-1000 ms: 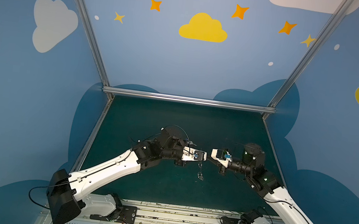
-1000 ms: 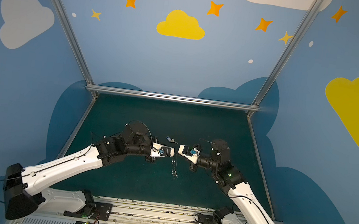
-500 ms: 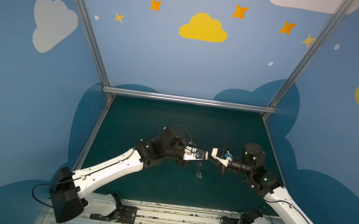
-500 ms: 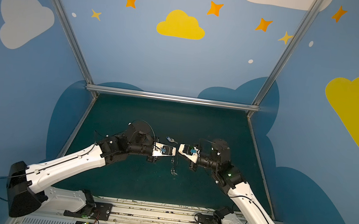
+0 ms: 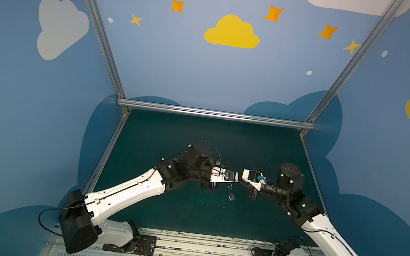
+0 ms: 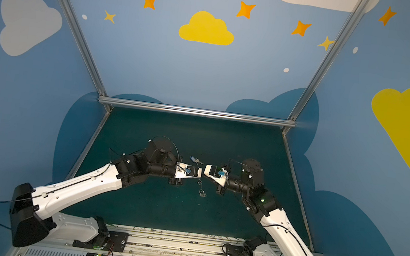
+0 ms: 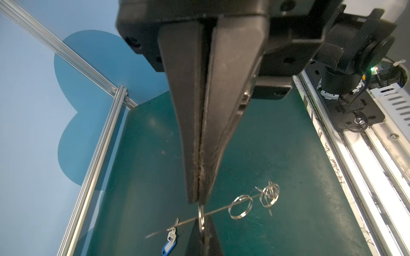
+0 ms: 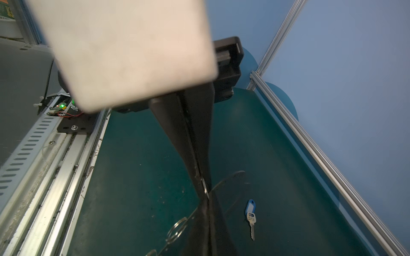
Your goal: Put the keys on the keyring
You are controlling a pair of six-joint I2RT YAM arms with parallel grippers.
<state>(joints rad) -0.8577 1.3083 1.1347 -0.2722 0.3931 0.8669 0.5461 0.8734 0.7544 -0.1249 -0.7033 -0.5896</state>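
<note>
Left gripper (image 7: 198, 200) of mine is pressing its jaws fully together on a split ring (image 7: 201, 216) of the keyring (image 7: 240, 202), above the middle of the worktop (image 5: 188, 211). My right gripper (image 8: 203, 190) is facing it tip to tip with its jaws drawn narrow, and it is appearing to nip the same ring from the opposite side. The keyring's thin wire loop is hanging from that ring, turning its edge to my left wrist camera. More rings are dangling from the wire loop on the side of the worktop's near edge; I cannot tell whether they are touching the green surface. Beyond the two grippers, toward the far edge, the key (image 6: 194, 159) is lying flat on the worktop, blue head toward the left edge, apart from both grippers and the keyring. Farthest off, an aluminium rail (image 5: 216, 114) is running along the far edge.
</note>
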